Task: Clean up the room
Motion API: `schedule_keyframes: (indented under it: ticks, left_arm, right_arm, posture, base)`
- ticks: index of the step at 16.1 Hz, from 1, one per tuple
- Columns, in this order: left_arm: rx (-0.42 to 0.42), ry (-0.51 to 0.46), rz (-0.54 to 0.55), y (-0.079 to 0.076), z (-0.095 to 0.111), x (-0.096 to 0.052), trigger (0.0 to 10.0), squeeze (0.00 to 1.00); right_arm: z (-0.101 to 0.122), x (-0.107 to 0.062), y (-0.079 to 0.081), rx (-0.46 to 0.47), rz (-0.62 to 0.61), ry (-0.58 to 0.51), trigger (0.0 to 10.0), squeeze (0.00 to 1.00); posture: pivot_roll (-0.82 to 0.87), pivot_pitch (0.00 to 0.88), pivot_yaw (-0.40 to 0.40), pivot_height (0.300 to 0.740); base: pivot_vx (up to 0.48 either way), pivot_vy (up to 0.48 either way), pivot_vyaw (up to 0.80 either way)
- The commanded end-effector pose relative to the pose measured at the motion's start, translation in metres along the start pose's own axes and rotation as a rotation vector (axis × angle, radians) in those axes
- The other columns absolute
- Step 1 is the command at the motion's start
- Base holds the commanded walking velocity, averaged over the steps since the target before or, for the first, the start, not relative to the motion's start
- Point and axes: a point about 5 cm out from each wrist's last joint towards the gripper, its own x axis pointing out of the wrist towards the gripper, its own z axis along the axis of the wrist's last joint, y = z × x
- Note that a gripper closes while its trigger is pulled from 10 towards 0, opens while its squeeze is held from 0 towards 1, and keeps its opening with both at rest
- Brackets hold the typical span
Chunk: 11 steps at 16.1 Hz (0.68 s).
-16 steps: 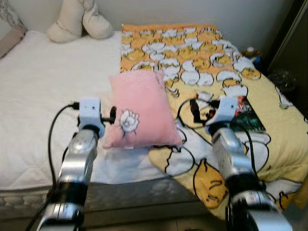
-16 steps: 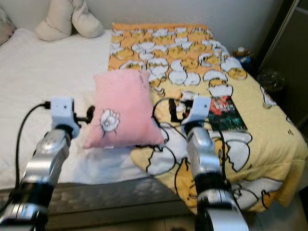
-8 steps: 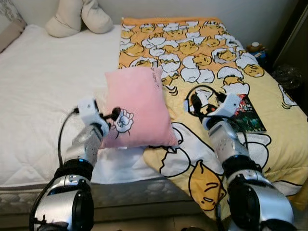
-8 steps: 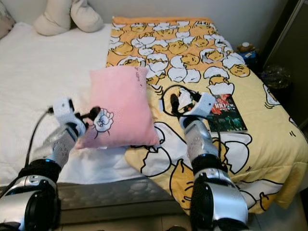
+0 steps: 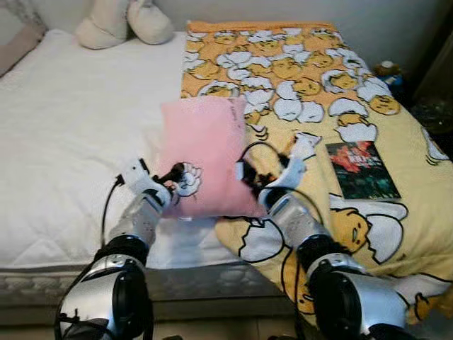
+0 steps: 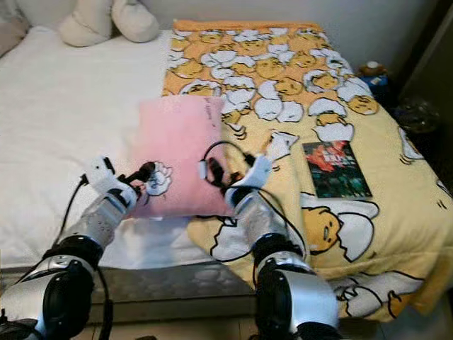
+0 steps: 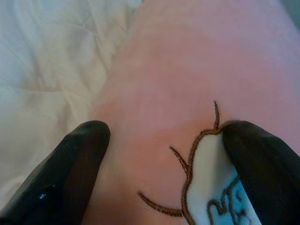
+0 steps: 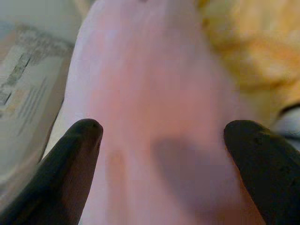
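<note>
The left end effector [image 5: 178, 170] rests at the near left corner of a pink pillow [image 5: 207, 152], its two rounded black fingers [image 7: 70, 173] spread apart over the plush fabric, one on each side of an embroidered white patch outlined in brown [image 7: 211, 183]. The right end effector [image 6: 210, 172] meets the pillow's near right edge, its fingers [image 8: 65, 164] likewise parted with the soft pink surface between them; neither pair is pressed closed on the cloth. The pillow is a fuzzy, roughly rectangular cushion lying flat on the bed [image 5: 64, 134], straddling the border between a white quilted mattress cover and a yellow-orange blanket [image 5: 297, 78] printed with cartoon egg figures. A dark-covered book [image 5: 362, 168] lies flat on the blanket, well apart to the right. A cream stuffed cushion [image 5: 124, 21] sits at the bed's head against a pale wall.
</note>
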Motion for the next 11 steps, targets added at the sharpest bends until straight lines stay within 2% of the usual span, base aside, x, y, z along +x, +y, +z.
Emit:
schedule_keyframes:
  ticks: [1,3,4,5,7,8,11]
  left_arm:
    - [-0.004,0.019,-0.058,-0.013,-0.005,0.003,10.0,0.00]
    - [0.031,0.064,-0.082,-0.018,-0.016,0.003,10.0,0.00]
    - [0.068,0.098,-0.071,-0.017,-0.023,0.002,0.0,0.00]
    - [0.077,0.132,-0.071,-0.018,-0.029,0.002,0.0,0.00]
    - [0.022,0.154,-0.046,-0.018,-0.032,0.002,0.0,0.00]
    - [-0.023,0.171,-0.018,-0.017,-0.035,0.002,0.0,0.00]
    - [-0.083,0.145,-0.023,-0.018,-0.035,0.002,0.0,0.00]
  right_arm:
    - [-0.006,0.001,0.001,0.022,-0.001,0.021,10.0,0.00]
    - [-0.013,-0.002,-0.004,0.016,-0.037,0.038,10.0,0.00]
    - [-0.015,-0.004,-0.011,-0.008,-0.080,0.047,1.7,0.00]
    - [-0.017,-0.006,-0.017,-0.028,-0.124,0.063,0.0,0.00]
    - [-0.018,-0.010,-0.026,-0.029,-0.174,0.066,0.0,0.00]
    - [-0.019,-0.010,-0.026,-0.012,-0.175,0.064,0.0,0.00]
    - [-0.020,-0.008,-0.022,0.037,-0.151,0.052,0.0,0.00]
  posture:
    - [-0.05,0.000,0.043,0.740]
    - [-0.05,0.000,0.043,0.740]
    - [-0.05,0.000,0.041,0.740]
    - [-0.04,0.000,0.040,0.740]
    - [-0.04,0.000,0.042,0.740]
    - [-0.04,0.000,0.043,0.740]
    - [-0.05,0.000,0.048,0.740]
  base:
    - [0.000,0.000,0.00]
    - [0.000,0.000,0.00]
    - [0.000,0.000,0.00]
    - [0.000,0.000,0.00]
    - [0.000,0.000,0.00]
    - [0.000,0.000,0.00]
    - [0.000,0.000,0.00]
